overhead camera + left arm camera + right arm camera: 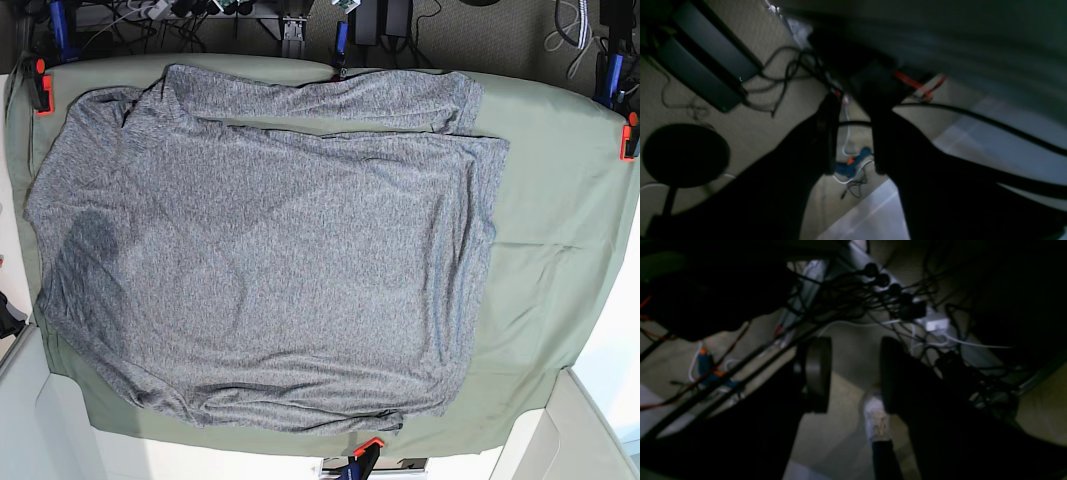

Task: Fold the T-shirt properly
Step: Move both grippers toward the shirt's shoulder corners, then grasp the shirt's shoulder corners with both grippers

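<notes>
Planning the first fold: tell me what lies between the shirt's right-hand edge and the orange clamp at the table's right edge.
In the base view, only bare olive-green table cloth separates the T-shirt from the orange clamp.

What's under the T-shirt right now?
The T-shirt lies spread on the olive-green table cloth, which shows along the edges. Anything beneath the shirt's middle is covered and cannot be seen.

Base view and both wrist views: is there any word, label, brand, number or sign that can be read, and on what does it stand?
None can be read.
T-shirt: plain heather grey, no print or visible tag.
Green table cloth: no marking.
Orange clamps on the table edge: no lettering to be seen.
Black power bricks on the floor, left wrist view: only small green lights; any label is too dark to read.
Power strip, right wrist view: too blurred.
</notes>
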